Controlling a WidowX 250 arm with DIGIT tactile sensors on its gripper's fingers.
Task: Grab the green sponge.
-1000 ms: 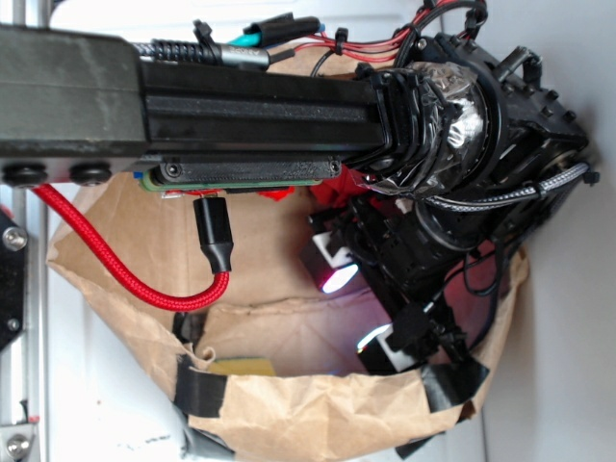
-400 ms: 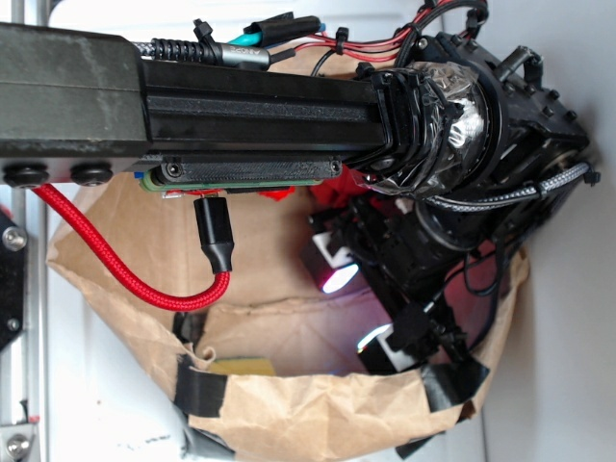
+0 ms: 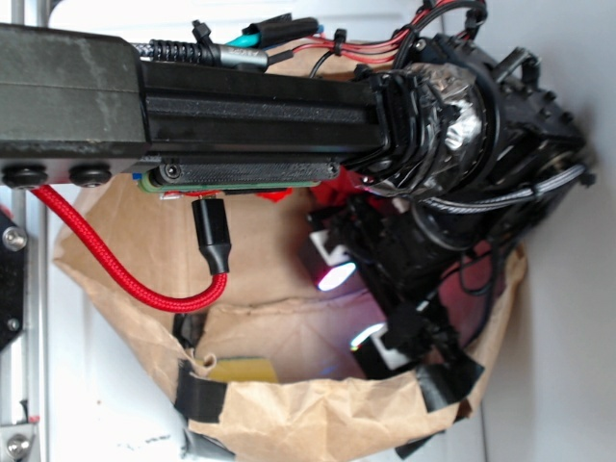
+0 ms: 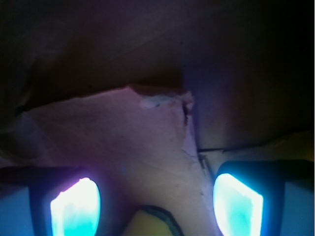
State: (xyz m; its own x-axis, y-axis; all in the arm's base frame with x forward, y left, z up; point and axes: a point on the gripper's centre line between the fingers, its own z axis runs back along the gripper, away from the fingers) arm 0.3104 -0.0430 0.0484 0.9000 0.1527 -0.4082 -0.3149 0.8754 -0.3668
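Wrist view: gripper (image 4: 157, 204) open, the two fingers (image 4: 75, 206) glowing cyan-white at the bottom left and bottom right corners, wide apart with nothing clamped between them. Green sponge (image 4: 150, 222) sits at the bottom edge of the frame, in the gap between the fingers but touching neither; only a yellow top with a thin dark rim shows, the remainder cut off by the frame edge. Beyond it, brown paper bag (image 4: 123, 132) fills the view, dim and tinted purple, with a torn flap edge and a crease running down toward the right finger. Exterior view: nearest the camera, a black arm link (image 3: 192, 106) spans the top from the left, with a red braided cable (image 3: 125, 274) looping down from a black plug beneath it. Farther in, the gripper (image 3: 356, 308) is inside the open bag (image 3: 308, 414), its lit pads (image 3: 335, 277) facing the bag floor. The sponge (image 3: 241, 370) shows as a yellow patch low at the bag's near wall, left of the gripper and apart from it. Black tape (image 3: 200, 393) patches the bag rim. Behind, a wrist joint wrapped in dark tape (image 3: 452, 115) and a bundle of wires (image 3: 433, 19).
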